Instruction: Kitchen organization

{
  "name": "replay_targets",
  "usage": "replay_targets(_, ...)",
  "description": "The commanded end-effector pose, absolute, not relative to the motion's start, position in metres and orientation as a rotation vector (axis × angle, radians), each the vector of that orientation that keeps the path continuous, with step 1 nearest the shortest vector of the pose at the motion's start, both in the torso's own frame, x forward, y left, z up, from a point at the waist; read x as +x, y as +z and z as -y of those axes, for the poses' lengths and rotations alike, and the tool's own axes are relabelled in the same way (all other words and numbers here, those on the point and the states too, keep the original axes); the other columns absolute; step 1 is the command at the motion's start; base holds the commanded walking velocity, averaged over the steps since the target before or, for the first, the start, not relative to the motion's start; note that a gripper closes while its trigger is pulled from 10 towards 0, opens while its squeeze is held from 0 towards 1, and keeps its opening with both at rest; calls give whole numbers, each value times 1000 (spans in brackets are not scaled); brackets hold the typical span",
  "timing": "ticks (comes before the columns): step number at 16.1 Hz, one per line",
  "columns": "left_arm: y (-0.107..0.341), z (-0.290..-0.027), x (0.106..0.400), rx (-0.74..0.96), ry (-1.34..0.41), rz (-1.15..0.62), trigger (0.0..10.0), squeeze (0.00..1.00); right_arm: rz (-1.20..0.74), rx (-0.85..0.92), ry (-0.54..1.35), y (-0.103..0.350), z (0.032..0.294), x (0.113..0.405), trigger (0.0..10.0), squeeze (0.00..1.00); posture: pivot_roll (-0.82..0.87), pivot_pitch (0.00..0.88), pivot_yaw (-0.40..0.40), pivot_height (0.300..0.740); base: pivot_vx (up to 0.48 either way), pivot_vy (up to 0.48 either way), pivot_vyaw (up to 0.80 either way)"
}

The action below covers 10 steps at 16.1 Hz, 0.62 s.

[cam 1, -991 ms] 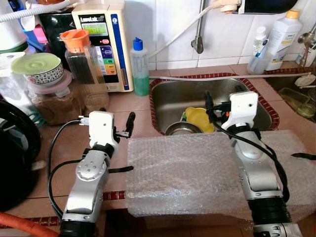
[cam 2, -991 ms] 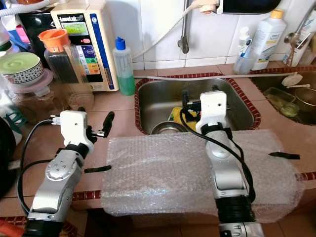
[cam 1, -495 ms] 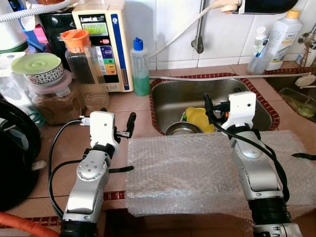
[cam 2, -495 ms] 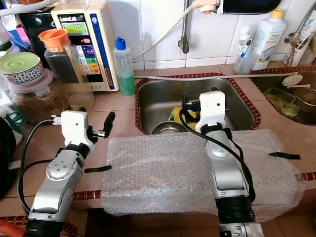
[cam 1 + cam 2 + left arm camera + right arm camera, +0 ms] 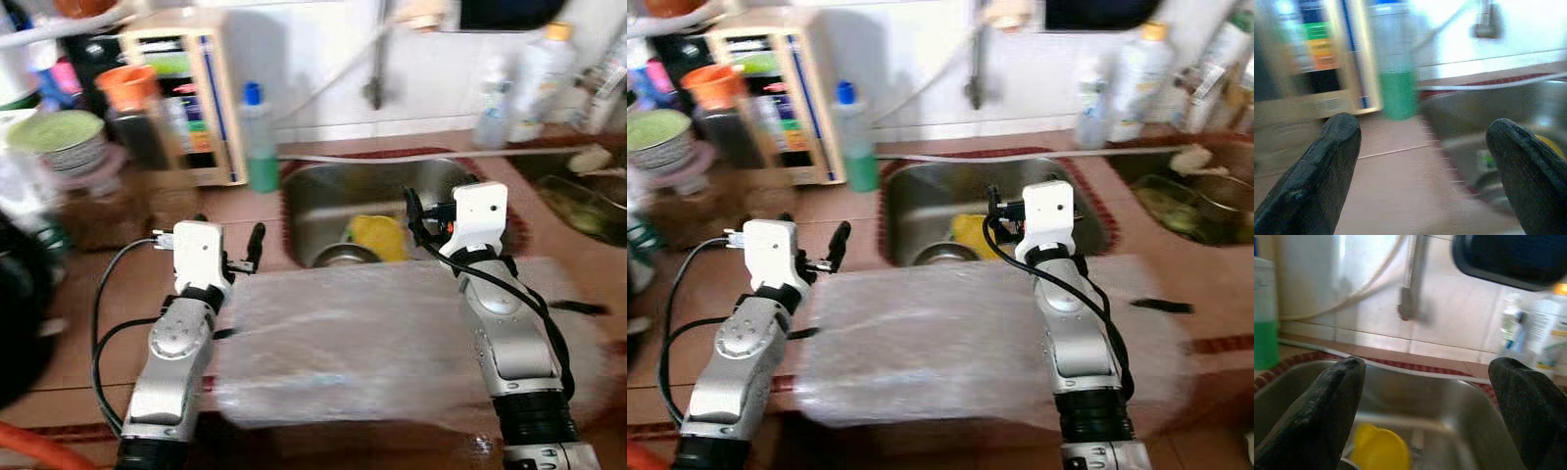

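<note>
Both grippers stand with jaws spread wide and nothing between them. In the left wrist view the left gripper has its two black fingers far apart, framing one green-filled bottle and the edge of the sink. In the right wrist view the right gripper is equally open, its fingers framing the steel basin with one yellow item lying in it and one tap pipe on the tiled wall beyond.

In the left eye view, blurred throughout, the left gripper sits left of centre over the brown tiled counter, just beside the left edge of one sheet of bubble wrap that covers the counter's front across the lower middle of the frame. Its silver arm rises from the lower left, bent forward at the wrist. The right gripper sits right of centre, over the sink's near rim, close to the yellow item and one metal bowl in the basin. Its arm comes up from the lower right, lying over the bubble wrap.

At the upper left stand one cream appliance with a coloured panel, one jar with an orange lid, and one green-lidded bowl. One white bottle stands at the upper right.
</note>
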<state>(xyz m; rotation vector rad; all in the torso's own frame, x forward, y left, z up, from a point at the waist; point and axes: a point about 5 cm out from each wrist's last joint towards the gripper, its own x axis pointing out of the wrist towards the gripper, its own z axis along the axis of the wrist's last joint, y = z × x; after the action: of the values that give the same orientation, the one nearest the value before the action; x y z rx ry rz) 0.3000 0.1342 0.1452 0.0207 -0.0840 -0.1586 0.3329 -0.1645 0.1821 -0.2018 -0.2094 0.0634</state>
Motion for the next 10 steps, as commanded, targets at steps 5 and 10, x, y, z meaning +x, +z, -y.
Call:
replay_targets(5, 148, -135, 300, 29, -159, 87, 10000, 0, 236, -198, 56, 190, 165, 332, 10000, 0, -233, 10, 70, 740, 0, -431, 0)
replay_targets(10, 147, -136, 300, 35, -157, 84, 10000, 0, 234, -197, 54, 190, 165, 332, 10000, 0, -230, 12, 70, 740, 0, -428, 0)
